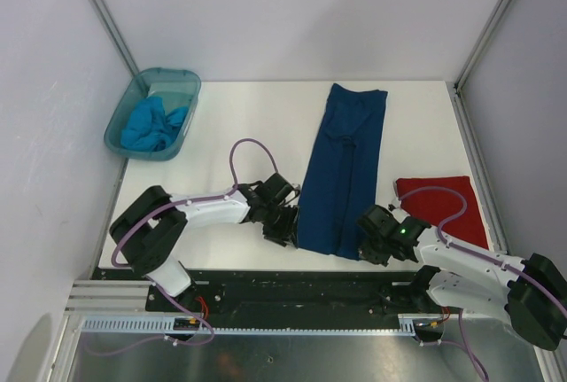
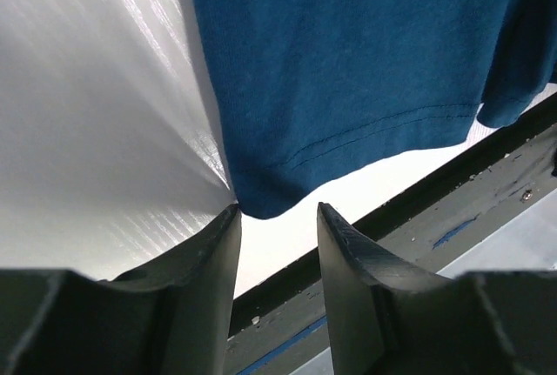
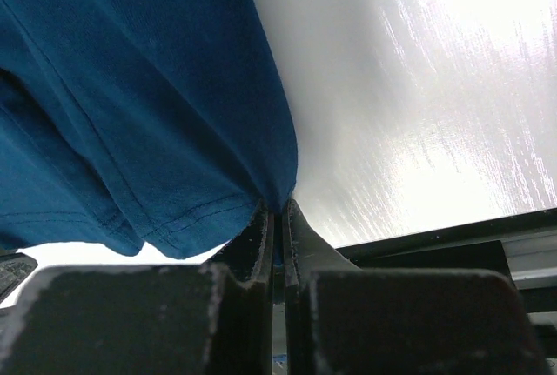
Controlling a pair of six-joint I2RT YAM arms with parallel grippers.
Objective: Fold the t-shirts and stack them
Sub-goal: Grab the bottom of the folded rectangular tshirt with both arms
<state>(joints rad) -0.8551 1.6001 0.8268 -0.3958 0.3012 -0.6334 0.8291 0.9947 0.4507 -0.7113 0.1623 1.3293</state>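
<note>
A dark blue t-shirt (image 1: 341, 169) lies folded into a long strip down the middle of the white table (image 1: 221, 125). My left gripper (image 1: 285, 229) is at its near left corner, open, with the hem corner (image 2: 261, 205) just beyond the fingertips and not held. My right gripper (image 1: 365, 245) is at its near right corner, shut on the shirt's edge (image 3: 280, 194). A folded red t-shirt (image 1: 441, 205) lies to the right. A bright blue t-shirt (image 1: 152, 125) sits crumpled in the bin.
A teal plastic bin (image 1: 155, 112) stands at the table's far left. The table's dark near edge (image 2: 418, 192) runs just below both grippers. White walls with metal posts enclose the table on three sides.
</note>
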